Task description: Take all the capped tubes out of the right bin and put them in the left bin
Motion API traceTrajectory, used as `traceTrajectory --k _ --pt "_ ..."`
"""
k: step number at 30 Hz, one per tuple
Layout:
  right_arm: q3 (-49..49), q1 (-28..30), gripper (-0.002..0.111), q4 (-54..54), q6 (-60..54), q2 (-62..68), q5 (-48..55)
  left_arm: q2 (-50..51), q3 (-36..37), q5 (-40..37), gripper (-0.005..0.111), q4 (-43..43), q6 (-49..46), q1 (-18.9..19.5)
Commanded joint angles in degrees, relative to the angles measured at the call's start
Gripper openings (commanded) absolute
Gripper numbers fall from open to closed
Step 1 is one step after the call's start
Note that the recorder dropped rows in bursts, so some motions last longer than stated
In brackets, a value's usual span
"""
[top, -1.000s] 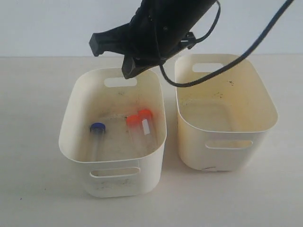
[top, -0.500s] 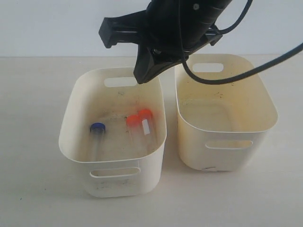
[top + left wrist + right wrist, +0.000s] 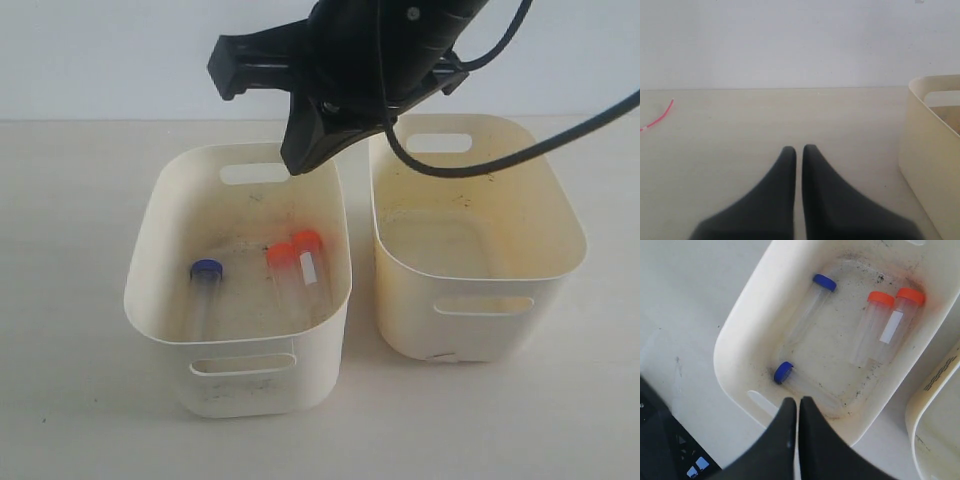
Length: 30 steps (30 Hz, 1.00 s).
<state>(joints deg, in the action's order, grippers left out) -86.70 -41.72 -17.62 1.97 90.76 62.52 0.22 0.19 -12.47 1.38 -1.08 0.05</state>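
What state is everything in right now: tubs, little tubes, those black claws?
Left bin: holds four tubes.
Right bin: no tubes visible inside.
Blue-capped tubes: two, capped, lying flat.
Orange-capped tubes: two, capped, lying side by side.
Left gripper: shut, empty.
Right gripper: shut, empty.

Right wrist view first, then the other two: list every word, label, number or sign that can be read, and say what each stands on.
No text can be read in any view.
White label on an orange-capped tube: looks blank.
Pale icons on the dark device at the picture's edge: too small to read.
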Motion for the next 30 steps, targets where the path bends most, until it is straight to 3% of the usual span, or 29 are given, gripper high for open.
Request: traceTrajectory --k 1,8,14,24,30 --pt "0.05 0.04 0.001 0.67 -0.06 -1.15 0.9 -0.22 -0.19 0.49 0.004 0.11 0.11 0.0" --pt "1.12 -0.1 0.001 3.06 -0.18 -8.51 0.33 -0.22 -0.19 0.49 0.004 0.11 0.11 0.0" --pt "10.01 -0.1 0.001 6.52 -0.18 -19.71 -5.71 -0.22 -0.19 0.49 0.004 0.11 0.11 0.0" --pt "35.05 0.16 0.001 7.03 0.08 -39.74 -19.36 -0.22 -0.19 0.49 0.004 0.11 0.11 0.0" --pt "53.72 7.12 0.001 4.36 0.96 -50.36 -32.69 -0.22 -0.19 0.49 0.004 0.11 0.11 0.0"
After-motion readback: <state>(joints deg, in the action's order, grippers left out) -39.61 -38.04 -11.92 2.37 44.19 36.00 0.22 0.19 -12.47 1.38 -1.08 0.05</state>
